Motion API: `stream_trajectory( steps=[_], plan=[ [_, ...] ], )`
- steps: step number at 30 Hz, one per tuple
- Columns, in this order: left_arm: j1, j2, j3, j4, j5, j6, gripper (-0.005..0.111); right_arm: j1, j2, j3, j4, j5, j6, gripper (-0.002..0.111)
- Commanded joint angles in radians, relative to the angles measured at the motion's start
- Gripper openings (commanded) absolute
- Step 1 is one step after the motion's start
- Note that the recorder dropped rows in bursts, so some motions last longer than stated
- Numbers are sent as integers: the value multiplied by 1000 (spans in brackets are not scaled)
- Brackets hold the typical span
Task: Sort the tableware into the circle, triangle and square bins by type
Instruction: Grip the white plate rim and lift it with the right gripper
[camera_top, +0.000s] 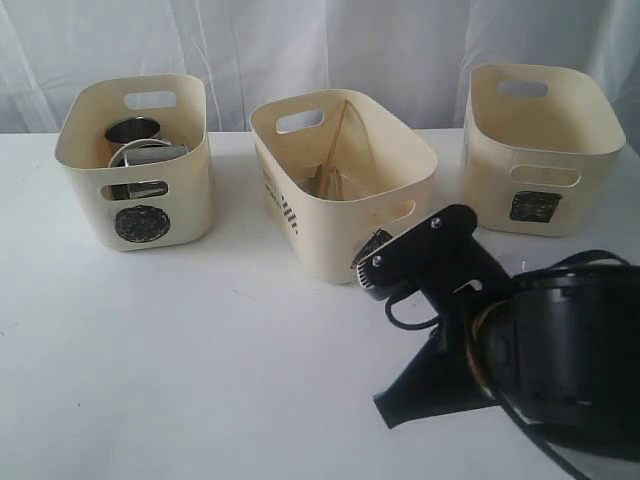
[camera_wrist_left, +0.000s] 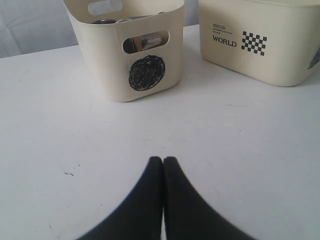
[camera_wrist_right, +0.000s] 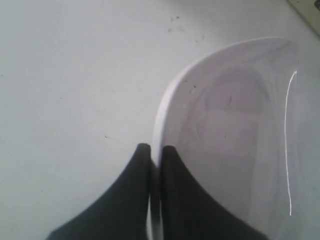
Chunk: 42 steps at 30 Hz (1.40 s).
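The right gripper (camera_wrist_right: 154, 149) pinches the rim of the white plate (camera_wrist_right: 235, 125) between its 2 jaws, 1 finger inside the rim and 1 outside, over the white table (camera_wrist_right: 70, 75). The left gripper (camera_wrist_left: 163, 160) has its jaws pressed together on nothing, above bare tabletop and facing the circle bin (camera_wrist_left: 110, 65). Steel cups (camera_top: 135, 130) sit in that bin. Wooden chopsticks (camera_top: 335, 140) lean inside the middle bin (camera_top: 400, 170). The square bin (camera_top: 535, 150) stands at the far right.
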<state>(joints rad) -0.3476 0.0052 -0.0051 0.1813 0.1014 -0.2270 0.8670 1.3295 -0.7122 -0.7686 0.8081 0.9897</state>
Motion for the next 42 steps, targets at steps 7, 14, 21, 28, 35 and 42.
stream_trajectory(
  steps=[7, 14, 21, 28, 35, 42],
  plan=[
    [2, -5, 5, -2, -4, -1, 0, 26, -183, -29, 9, 41, -57, 0],
    [2, -5, 5, -2, -4, -1, 0, 61, -220, -93, 5, 49, -145, 0],
    [2, -5, 5, -2, -4, -1, 0, 62, -222, -154, -10, 61, -159, 0],
    [2, -5, 5, -2, -4, -1, 0, 63, -231, -215, -14, 77, -210, 0],
    [2, -5, 5, -2, -4, -1, 0, 91, -261, -303, -22, 79, -273, 0],
    [2, -5, 5, -2, -4, -1, 0, 91, -262, -358, -49, 31, -409, 0]
  ],
)
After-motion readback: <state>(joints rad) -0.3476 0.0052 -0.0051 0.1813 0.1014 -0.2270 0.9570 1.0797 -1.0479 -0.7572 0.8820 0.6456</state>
